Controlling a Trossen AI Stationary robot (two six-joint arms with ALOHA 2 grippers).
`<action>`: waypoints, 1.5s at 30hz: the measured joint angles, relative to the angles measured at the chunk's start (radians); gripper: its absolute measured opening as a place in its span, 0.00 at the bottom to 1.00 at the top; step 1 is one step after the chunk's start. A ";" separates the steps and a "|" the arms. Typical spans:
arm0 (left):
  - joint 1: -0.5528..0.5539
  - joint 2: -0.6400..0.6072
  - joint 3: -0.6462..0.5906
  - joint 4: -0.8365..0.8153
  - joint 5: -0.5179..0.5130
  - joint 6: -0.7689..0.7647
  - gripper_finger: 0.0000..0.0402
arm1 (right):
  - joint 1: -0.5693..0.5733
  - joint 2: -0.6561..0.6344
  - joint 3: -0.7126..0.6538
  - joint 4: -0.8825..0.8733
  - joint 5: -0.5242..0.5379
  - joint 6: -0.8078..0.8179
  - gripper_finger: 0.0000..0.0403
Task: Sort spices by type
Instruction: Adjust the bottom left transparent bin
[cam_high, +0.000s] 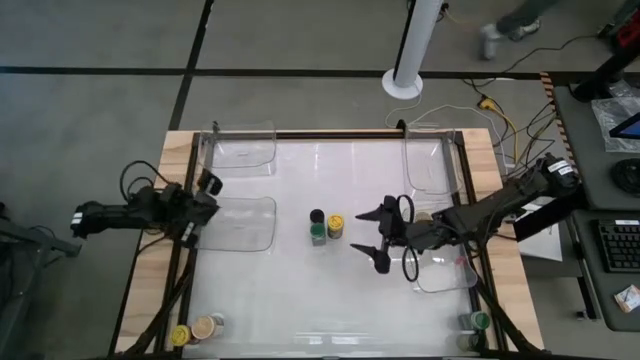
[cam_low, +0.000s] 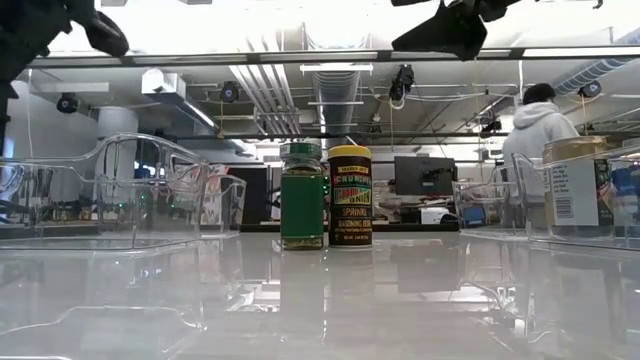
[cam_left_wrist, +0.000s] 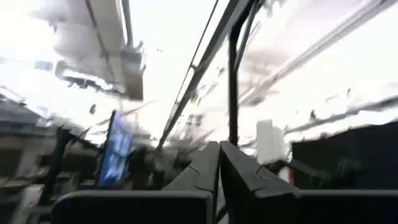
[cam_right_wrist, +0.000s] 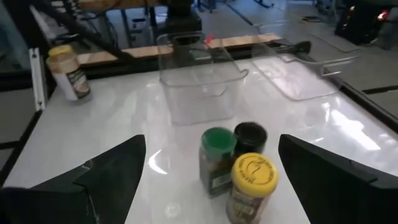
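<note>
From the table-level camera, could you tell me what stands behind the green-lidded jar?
Nothing shows behind the green-lidded jar there; it covers that spot. From above, a black-lidded jar stands directly behind it, beside the yellow-lidded jar.

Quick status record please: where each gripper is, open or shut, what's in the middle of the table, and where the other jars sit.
right gripper: open, above the table beside the centre jars, holding nothing
left gripper: shut, empty, at the table's left edge
centre cluster: green-lid jar, black-lid jar, yellow-lid jar, standing close together
left near corner: two jars
right near corner: jars
trays: clear except for a tan-lid jar in the right near one
</note>
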 joint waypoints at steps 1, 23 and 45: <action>-0.007 0.015 0.000 0.033 0.005 -0.020 0.00 | 0.009 0.000 -0.003 0.002 0.000 0.004 0.89; -0.369 0.581 0.770 -0.780 -0.270 0.092 0.00 | 0.260 0.213 0.071 0.090 0.051 0.143 0.89; -0.350 0.638 1.158 -1.075 -0.447 0.219 0.00 | 0.228 0.393 0.204 0.084 0.067 0.131 0.89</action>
